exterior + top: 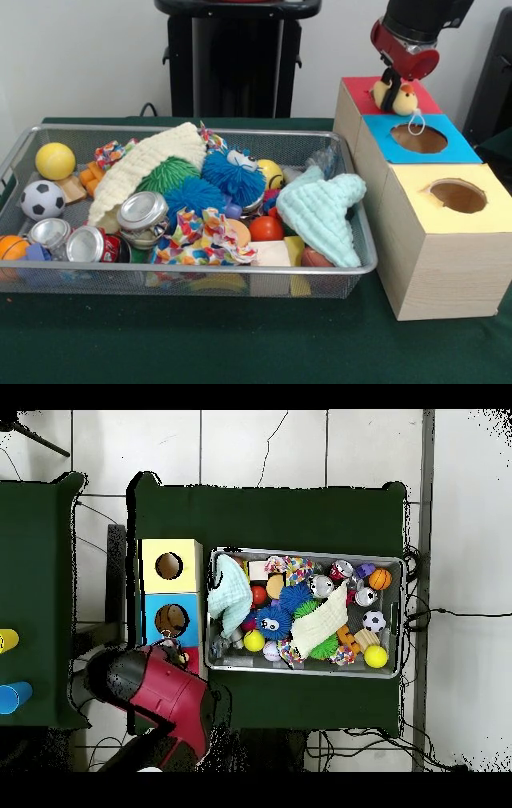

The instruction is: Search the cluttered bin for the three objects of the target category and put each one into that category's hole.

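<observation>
Clenched on a small yellow plush duck (404,99) hanging over the red-surrounded hole (360,93) of the pale wooden box, at two o'clock from the silver wire-mesh bin (356,268), the black-fingered gripper (392,90) squeezes something probably light, soft and compressible, best pinched mid-body.

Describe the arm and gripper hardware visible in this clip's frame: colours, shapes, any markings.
The arm is glossy red with black sections, bulky and rounded from overhead. In the front view a black cylindrical link ends in a red rounded wrist housing with a pale round detail. The gripper below it is small and dark. No cables or legible markings show.
</observation>
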### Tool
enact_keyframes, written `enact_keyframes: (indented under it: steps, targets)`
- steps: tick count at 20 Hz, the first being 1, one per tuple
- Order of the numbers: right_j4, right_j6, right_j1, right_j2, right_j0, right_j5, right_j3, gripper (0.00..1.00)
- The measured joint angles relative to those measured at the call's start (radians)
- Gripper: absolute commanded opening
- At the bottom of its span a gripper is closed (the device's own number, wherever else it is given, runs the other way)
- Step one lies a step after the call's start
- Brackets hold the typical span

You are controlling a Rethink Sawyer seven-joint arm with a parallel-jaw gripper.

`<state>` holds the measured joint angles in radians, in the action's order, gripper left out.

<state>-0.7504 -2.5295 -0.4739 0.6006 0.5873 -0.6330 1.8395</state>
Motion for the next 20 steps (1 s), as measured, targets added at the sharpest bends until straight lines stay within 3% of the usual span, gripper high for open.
enact_keyframes:
  steps: [20]
  targets:
    - [0.000, 0.000, -0.008, 0.002, 0.017, 0.000, 0.029, 0.00]
